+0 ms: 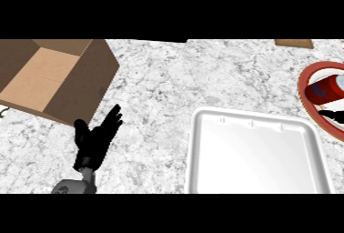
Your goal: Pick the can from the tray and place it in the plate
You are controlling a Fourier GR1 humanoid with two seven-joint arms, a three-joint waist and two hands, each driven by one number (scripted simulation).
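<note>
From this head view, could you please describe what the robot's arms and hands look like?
The left hand is matte black, with slender fingers and a thumb, on a narrow black wrist that joins a grey forearm with a small dark marking. Of the right hand, only a few black fingers show at the view's right edge. No cables or sleeves are visible.

Counter (201, 77): white with grey speckle. Tray (255, 154): plain glossy white. Plate (308, 98), right of tray: red rim, white inside. Can (325, 89) on plate: red with blue band. Box (57, 77), left of tray: brown cardboard. Left hand (97, 136): black.
</note>
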